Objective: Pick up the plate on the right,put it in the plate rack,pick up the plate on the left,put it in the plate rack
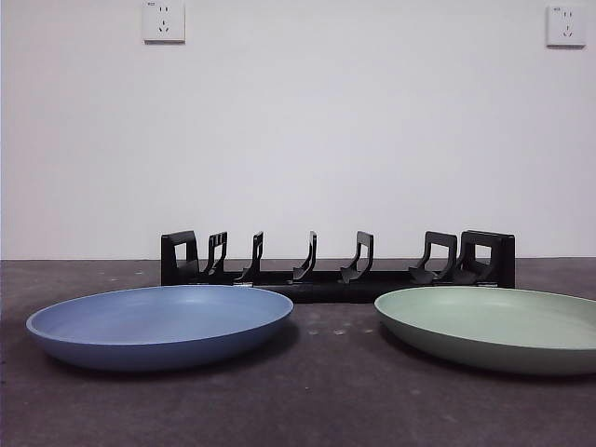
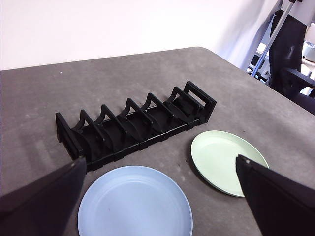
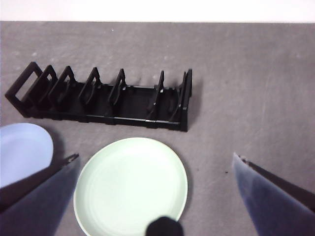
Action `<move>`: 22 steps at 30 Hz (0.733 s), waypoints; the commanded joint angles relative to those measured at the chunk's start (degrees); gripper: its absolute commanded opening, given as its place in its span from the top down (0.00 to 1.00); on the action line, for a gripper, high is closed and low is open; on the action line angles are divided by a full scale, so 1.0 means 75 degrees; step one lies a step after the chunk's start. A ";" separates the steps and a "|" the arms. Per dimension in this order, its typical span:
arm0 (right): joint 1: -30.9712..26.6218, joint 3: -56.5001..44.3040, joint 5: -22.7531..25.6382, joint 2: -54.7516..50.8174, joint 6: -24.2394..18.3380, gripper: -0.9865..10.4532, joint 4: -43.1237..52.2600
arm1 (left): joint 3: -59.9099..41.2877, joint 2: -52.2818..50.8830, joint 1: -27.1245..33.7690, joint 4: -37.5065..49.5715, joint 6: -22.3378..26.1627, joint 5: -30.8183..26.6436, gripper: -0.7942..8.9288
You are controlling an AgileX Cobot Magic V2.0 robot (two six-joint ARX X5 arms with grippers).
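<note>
Front view was taken level across the dark grey table (image 1: 307, 410). The plate rack (image 1: 337, 261) was seen standing empty toward the back, its curved dividers upright between two blocky ends. A blue plate (image 1: 158, 326) was noted flat on the table in front of the rack's left end, and a green plate (image 1: 494, 326) flat in front of its right end, cut by the picture's edge. The two plates were recorded as apart from each other and just short of the rack. Neither arm was seen in this view. Two white wall sockets (image 1: 164, 20) were noted high on the pale wall; small marks were printed on them, too small to be read. No brand or label was found on the plates or rack.

Left wrist view: the left gripper (image 2: 160, 189) was held high above the table, fingers spread wide and nothing between them. The blue plate (image 2: 135, 202) was seen between the fingers, the green plate (image 2: 224, 160) just beside the far finger (image 2: 275, 196), the rack (image 2: 135, 123) beyond both.

Right wrist view: the right gripper (image 3: 155, 189) was likewise raised, fingers spread wide and empty. The green plate (image 3: 130, 187) lay between them, the rack (image 3: 106, 98) beyond, and the blue plate (image 3: 22, 152) outside one finger (image 3: 44, 196).
</note>
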 commanded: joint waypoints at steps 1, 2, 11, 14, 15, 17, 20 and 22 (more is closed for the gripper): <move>-0.0003 0.0032 0.0003 0.0294 0.0289 0.31 -0.0041 | 0.0015 0.0050 -0.0096 0.0017 0.0224 0.0029 0.26; -0.0003 0.0032 0.0003 0.0472 0.0318 0.31 -0.0070 | 0.0015 0.0076 -0.0137 0.0017 0.0294 0.0026 0.26; -0.0003 0.0032 0.0096 0.3418 0.0411 0.39 -0.0189 | 0.0015 0.0358 -0.0729 0.0023 0.0848 0.0029 0.26; -0.0003 0.0032 0.0184 0.4537 0.0405 0.39 -0.0093 | 0.0015 0.0402 -0.1005 0.0023 0.1046 0.0026 0.26; -0.0003 0.0032 0.0207 0.5053 0.0405 0.39 -0.0015 | 0.0015 0.0443 -0.1145 0.0029 0.1116 0.0023 0.26; -0.0003 0.0032 0.0297 0.5928 0.0402 0.39 0.0125 | 0.0015 0.0525 -0.1416 0.0023 0.1291 0.0003 0.26; -0.0003 0.0032 0.0408 0.6551 0.0382 0.39 0.0184 | 0.0015 0.0600 -0.1684 0.0023 0.1489 -0.0032 0.26; -0.0003 0.0032 0.0475 0.6851 0.0379 0.39 0.0254 | 0.0015 0.0673 -0.1836 0.0026 0.1556 -0.0035 0.26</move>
